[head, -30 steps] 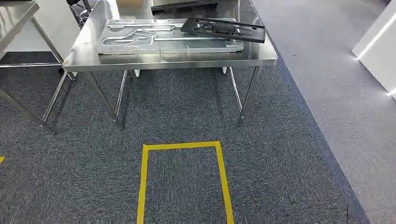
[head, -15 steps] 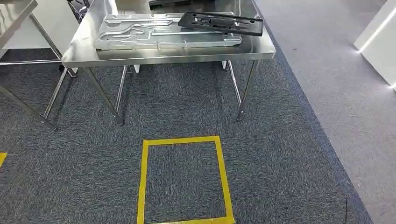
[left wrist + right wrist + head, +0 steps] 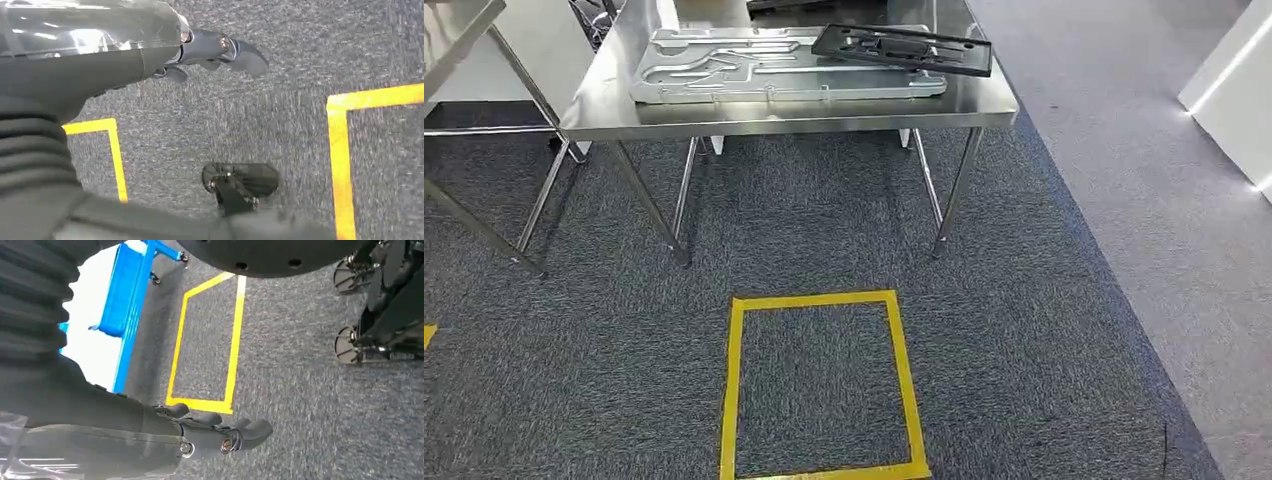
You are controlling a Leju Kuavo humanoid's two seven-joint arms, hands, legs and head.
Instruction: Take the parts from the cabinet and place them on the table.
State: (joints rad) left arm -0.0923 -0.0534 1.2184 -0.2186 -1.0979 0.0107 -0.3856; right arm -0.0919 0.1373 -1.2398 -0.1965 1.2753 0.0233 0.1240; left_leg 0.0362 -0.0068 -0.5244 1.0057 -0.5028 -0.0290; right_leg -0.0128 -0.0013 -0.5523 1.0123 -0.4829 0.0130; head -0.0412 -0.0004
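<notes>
My left hand [image 3: 210, 52] and right hand [image 3: 220, 432] hang over the grey carpet [image 3: 824, 220], fingers loose and holding nothing. The silver part [image 3: 774, 65] and black part [image 3: 902, 48] lie on the shiny surface [image 3: 794, 112], the black one leaning on the silver one.
</notes>
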